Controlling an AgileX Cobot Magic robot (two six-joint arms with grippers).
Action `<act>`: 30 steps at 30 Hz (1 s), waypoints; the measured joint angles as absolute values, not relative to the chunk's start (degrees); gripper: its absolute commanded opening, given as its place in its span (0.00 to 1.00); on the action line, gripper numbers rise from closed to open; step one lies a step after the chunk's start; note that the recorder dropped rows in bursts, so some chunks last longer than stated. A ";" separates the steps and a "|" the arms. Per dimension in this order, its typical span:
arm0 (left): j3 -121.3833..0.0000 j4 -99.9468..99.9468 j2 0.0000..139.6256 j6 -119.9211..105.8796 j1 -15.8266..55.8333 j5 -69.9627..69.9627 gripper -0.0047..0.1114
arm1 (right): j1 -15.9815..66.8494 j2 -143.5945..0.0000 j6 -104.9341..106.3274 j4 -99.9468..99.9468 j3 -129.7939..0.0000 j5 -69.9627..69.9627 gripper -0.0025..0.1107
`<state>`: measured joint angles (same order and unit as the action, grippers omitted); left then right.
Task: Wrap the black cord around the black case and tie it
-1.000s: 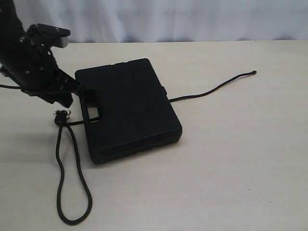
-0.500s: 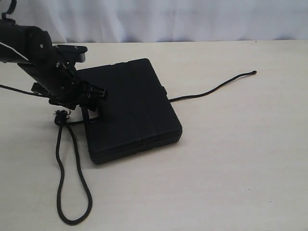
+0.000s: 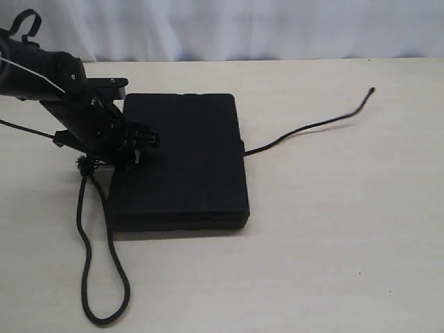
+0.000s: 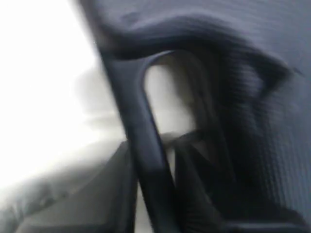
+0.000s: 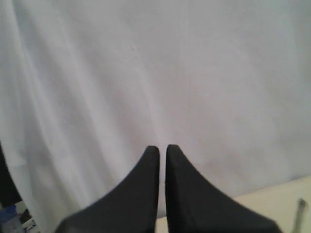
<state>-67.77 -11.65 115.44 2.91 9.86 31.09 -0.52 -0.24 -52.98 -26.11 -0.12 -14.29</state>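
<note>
The left gripper [image 3: 141, 139] sits at the handle slot on the left edge of the black case [image 3: 187, 163]; the blurred wrist view does not settle whether its fingers clamp the handle. The right gripper [image 5: 162, 148] is pressed together, empty, facing a white curtain [image 5: 194, 73]. The black cord [image 3: 103, 321] passes under the case, looping at lower left and trailing to upper right. Wrapping looks barely begun; next, the left gripper must shift the case by its handle.
</note>
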 measured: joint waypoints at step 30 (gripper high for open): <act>-91.70 -18.65 115.78 2.47 9.98 60.24 0.04 | 23.54 -57.21 -97.80 -100.01 -32.66 -13.23 0.06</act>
